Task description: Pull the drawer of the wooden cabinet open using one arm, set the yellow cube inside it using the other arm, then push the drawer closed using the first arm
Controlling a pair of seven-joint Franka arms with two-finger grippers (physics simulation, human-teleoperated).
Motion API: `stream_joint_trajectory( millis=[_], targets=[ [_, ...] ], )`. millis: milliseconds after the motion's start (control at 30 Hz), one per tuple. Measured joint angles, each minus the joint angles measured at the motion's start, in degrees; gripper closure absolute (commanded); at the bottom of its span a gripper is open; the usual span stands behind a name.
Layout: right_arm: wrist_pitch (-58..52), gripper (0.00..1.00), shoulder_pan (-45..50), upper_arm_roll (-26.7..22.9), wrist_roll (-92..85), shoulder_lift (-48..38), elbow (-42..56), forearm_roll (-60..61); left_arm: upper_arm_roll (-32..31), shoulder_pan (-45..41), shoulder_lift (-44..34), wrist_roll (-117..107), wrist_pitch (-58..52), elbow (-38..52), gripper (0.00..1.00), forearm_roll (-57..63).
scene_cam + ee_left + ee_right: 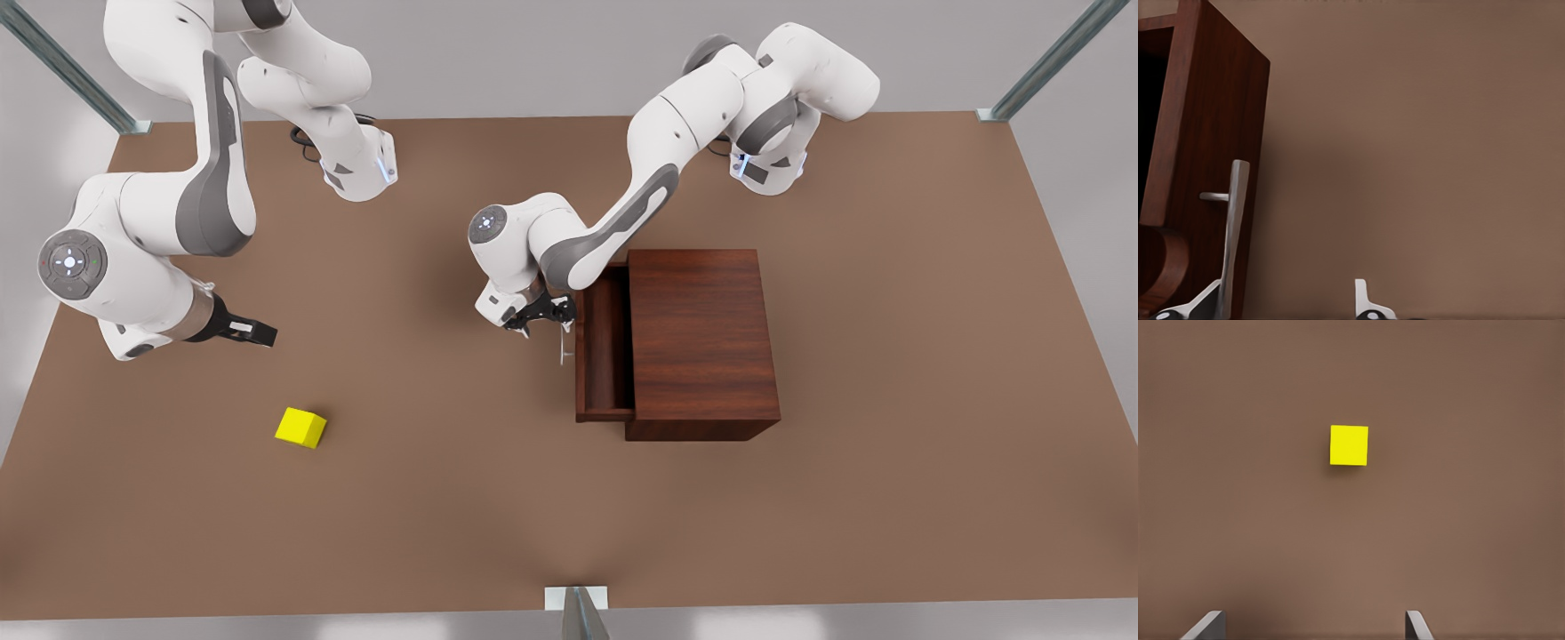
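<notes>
Right gripper [1315, 625] spread, yellow cube [1349, 445] apart

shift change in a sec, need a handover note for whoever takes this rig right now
Left gripper: at the drawer's silver handle, fingers open, one finger against the bar, no grip closed on it.
Right gripper: open, empty, above the table with the yellow cube below it, not touching; this arm waits.
Drawer: pulled partly out of the wooden cabinet, toward the front view's left; nothing visible inside it.
Yellow cube: on the table, well apart from the cabinet.
Done: drawer opened at least partway.
Left: pick up the cube with the right arm, place it in the drawer, push the drawer shut with the left arm.
</notes>
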Motion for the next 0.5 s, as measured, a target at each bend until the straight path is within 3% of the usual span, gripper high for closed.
stream_joint_trajectory(
  millis=[500],
  targets=[
    [0.0, 0.0, 0.0, 0.0, 0.03, 0.02, 0.0, -0.08, -0.1, -0.19, 0.19, -0.51, 0.24, 0.77, 0.0, -0.22]
  ],
)
